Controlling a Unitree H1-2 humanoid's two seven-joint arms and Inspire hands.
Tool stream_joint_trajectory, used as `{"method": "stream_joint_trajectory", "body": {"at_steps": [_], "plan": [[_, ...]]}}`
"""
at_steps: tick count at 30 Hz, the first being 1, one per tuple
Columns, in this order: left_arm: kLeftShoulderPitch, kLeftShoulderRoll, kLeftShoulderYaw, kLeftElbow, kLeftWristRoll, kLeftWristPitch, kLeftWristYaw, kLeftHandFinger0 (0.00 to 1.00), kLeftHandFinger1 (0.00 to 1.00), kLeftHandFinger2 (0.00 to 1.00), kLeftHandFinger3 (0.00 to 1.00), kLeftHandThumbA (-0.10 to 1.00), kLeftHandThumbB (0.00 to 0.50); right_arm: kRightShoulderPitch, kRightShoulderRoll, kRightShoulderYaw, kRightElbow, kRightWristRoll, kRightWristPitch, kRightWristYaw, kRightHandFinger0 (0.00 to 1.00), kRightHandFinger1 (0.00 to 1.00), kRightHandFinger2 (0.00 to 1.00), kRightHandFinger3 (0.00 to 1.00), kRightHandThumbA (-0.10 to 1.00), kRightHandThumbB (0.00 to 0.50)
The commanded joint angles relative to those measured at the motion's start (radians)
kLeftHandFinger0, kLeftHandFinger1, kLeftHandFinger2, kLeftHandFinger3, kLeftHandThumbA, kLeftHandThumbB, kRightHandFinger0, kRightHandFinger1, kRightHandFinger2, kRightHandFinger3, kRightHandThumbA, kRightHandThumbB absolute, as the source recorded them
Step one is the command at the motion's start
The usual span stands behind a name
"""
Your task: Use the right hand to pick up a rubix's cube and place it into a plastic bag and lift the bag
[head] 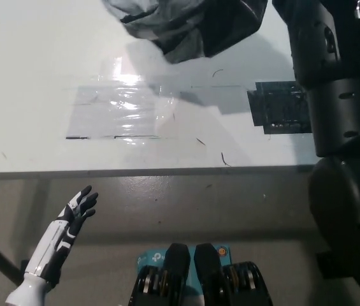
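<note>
I'm looking down on the white table (33, 95), and I'm taking it as my landmark for everything else. My black right arm (339, 95) is reaching up along the table's right side, far over its top. Hanging from the end of that arm, above the far part of the table, is the plastic bag (186, 22), dark and crumpled, clear of the surface with its shadow falling on the table beneath it. My right hand itself is running out past the top edge of the picture, so I cannot tell how its fingers are sitting; I'm judging it is holding the bag only because the bag is hanging off the table there.

The cube is not showing anywhere on the table; I'm judging it is inside the bag, though the bag is too dark to see through. The relation that matters: the bag is hanging just left of my right arm, well above the table, so the lift looks nearly done and the right arm is the only one near it.

Flat on the table, nearer its front edge, a clear plastic sheet (119, 111) is lying, and right of that a dark mat (281, 108).

My white left hand (78, 207) is resting below the table's front edge, fingers apart, holding nothing, well away from the bag.
</note>
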Motion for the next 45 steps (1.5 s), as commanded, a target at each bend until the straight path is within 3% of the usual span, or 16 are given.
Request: {"method": "stream_joint_trajectory", "body": {"at_steps": [1,7,9,13,14,16,17,18,20,22,27,31,38,41,43,45], "plan": [[-0.01,0.022,-0.001,-0.025,-0.005,-0.023,-0.012,1.0,1.0,1.0,1.0,0.93,0.224,-0.055,-0.04,0.036,-0.07,0.004,0.027,0.026,0.0,0.29,0.7,0.68,0.11,0.224],[-0.003,0.015,0.001,-0.036,0.007,-0.013,0.001,1.0,1.0,1.0,1.0,0.93,0.238,-0.037,-0.028,0.021,-0.05,0.013,0.019,0.002,0.0,0.24,0.73,0.74,0.04,0.203],[-0.008,0.019,0.001,-0.036,-0.001,-0.011,-0.005,1.0,1.0,1.0,1.0,0.93,0.236,-0.014,-0.035,0.04,-0.03,-0.002,-0.002,0.028,0.0,0.26,0.7,0.6,0.1,0.178],[-0.01,0.02,0.002,-0.034,-0.003,-0.014,-0.007,1.0,1.0,1.0,1.0,0.92,0.223,0.017,-0.046,0.082,-0.019,-0.042,0.005,0.025,0.02,0.3,0.66,0.55,0.23,0.191],[-0.01,0.019,0.003,-0.034,-0.005,-0.014,-0.005,1.0,1.0,1.0,1.0,0.92,0.223,0.029,-0.049,0.083,0.004,-0.021,0.024,0.035,0.1,0.42,0.83,0.72,0.24,0.196],[-0.008,0.019,0.004,-0.034,-0.005,-0.014,-0.005,1.0,1.0,1.0,1.0,0.92,0.222,0.043,-0.052,0.089,0.023,-0.006,0.028,0.05,0.14,0.47,0.77,0.72,0.28,0.208],[-0.007,0.02,0.003,-0.035,-0.004,-0.013,-0.006,1.0,1.0,1.0,1.0,0.92,0.223,0.056,-0.059,0.103,0.046,0.0,0.028,0.078,0.31,0.65,0.97,0.95,0.33,0.245],[-0.006,0.02,0.002,-0.036,-0.002,-0.012,-0.006,1.0,1.0,1.0,1.0,0.91,0.223,0.071,-0.068,0.12,0.072,0.007,0.028,0.11,0.38,0.67,0.96,1.0,0.37,0.244],[-0.006,0.018,0.0,-0.034,0.0,-0.014,-0.006,1.0,1.0,1.0,1.0,0.91,0.223,0.084,-0.099,0.206,0.126,-0.028,0.028,0.201,0.75,1.0,1.0,1.0,0.56,0.291],[-0.007,0.019,-0.001,-0.033,0.001,-0.014,-0.007,1.0,1.0,1.0,1.0,0.91,0.224,0.084,-0.115,0.264,0.17,-0.049,0.028,0.262,1.0,1.0,1.0,1.0,0.73,0.37],[-0.008,0.019,-0.002,-0.039,-0.004,-0.005,-0.01,1.0,1.0,1.0,1.0,0.89,0.221,0.085,-0.132,0.321,0.21,-0.025,0.028,0.384,1.0,1.0,1.0,1.0,0.88,0.476],[-0.014,0.019,-0.003,-0.035,-0.005,-0.004,-0.011,1.0,1.0,1.0,1.0,0.89,0.23,0.083,-0.147,0.341,0.163,-0.014,0.028,0.422,1.0,1.0,1.0,1.0,0.95,0.5],[-0.013,0.023,-0.007,-0.038,-0.022,0.016,-0.024,1.0,1.0,1.0,1.0,0.87,0.233,0.075,-0.196,0.4,0.048,-0.104,0.028,0.405,1.0,1.0,1.0,1.0,0.89,0.5],[-0.014,0.026,-0.008,-0.04,-0.011,0.017,-0.021,1.0,1.0,1.0,1.0,0.88,0.223,0.06,-0.231,0.463,-0.016,-0.167,0.025,0.416,1.0,1.0,1.0,1.0,0.89,0.438],[-0.015,0.025,-0.008,-0.041,-0.009,0.019,-0.018,1.0,1.0,1.0,1.0,0.88,0.226,0.025,-0.29,0.57,-0.072,-0.25,0.023,0.488,1.0,1.0,1.0,1.0,0.97,0.454],[-0.018,0.027,-0.007,-0.038,-0.012,0.019,-0.02,1.0,1.0,1.0,1.0,0.88,0.223,-0.006,-0.322,0.627,-0.109,-0.297,0.026,0.504,1.0,1.0,1.0,1.0,0.91,0.494]]}}
